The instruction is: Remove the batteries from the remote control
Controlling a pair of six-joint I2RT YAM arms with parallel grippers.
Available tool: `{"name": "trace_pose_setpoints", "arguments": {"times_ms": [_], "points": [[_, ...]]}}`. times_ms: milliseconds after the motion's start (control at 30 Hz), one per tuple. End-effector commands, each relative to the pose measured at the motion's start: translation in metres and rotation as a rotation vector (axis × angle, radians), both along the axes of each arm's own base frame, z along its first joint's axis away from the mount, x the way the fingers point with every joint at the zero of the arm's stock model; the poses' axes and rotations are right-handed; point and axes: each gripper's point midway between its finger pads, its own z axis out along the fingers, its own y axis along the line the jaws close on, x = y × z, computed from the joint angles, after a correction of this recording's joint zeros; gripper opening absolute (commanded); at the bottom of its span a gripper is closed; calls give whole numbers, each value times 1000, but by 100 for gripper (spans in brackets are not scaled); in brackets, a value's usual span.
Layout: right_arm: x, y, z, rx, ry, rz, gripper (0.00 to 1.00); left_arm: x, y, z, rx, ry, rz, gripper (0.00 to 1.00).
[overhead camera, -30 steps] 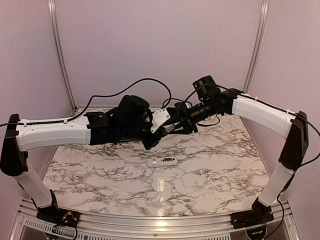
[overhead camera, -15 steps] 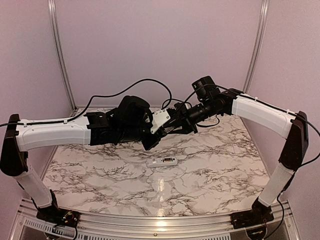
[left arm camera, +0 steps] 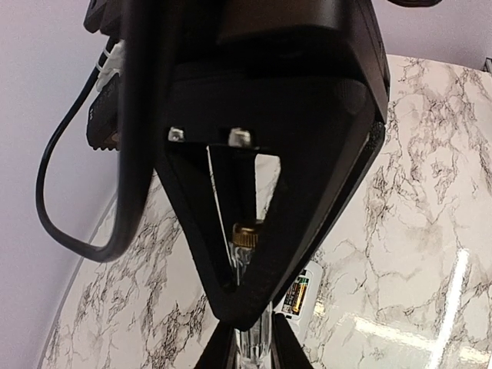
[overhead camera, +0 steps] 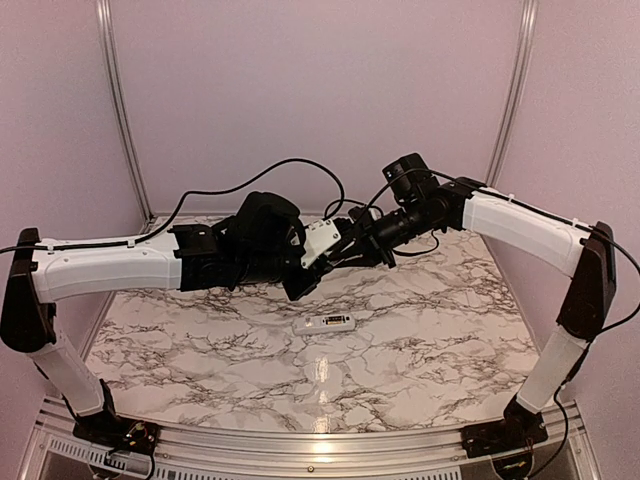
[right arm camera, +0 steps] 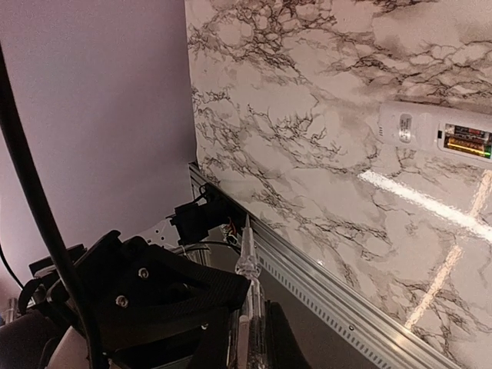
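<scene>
L arm (overhead camera: 110,268): white link comes in from the left side of the top view. It is raised off the marble table (overhead camera: 430,340), w/ the wrist near mid-table.
L gripper (left arm camera: 252,355): jaws drawn in close, pinching the clear shaft of the pen-like tool (right arm camera: 247,260). Its own wrist cam shows a dark finger on each side of the shaft at the bottom edge.
Pen-like tool: thin and clear, w/ a brass collar (left arm camera: 246,233) partway along. It is held in the air above the table, w/ both grippers on it, tip to tip.
Remote control (overhead camera: 325,322): white bar lying flat on the marble, under the meeting grippers and a bit nearer the arm bases. Neither gripper touches it. Its battery bay faces up, uncovered.
Batteries (right arm camera: 466,143): seated in the open bay, gold and dark, lying lengthwise along the remote. Looks like 2 side by side, but the count is hard to make out.
R gripper (right arm camera: 247,346): fingers brought together into a narrow V, clamped on the same tool. L wrist cam shows that V closing on the shaft just past the collar.
R arm (overhead camera: 520,225): white link comes in from the right, elbow high, w/ the wrist pointing left toward the L gripper.
</scene>
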Motion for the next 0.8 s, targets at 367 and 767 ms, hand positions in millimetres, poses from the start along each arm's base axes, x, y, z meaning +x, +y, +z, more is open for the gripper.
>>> {"name": "trace_pose_setpoints", "arguments": {"times_ms": [367,767], "points": [[9,0,13,-36,-122,1,0,7,30,22,-40,-79,135,72],[19,-26,45,-19,-400,40,0,-32,103,41,-113,-113,144,99]]}}
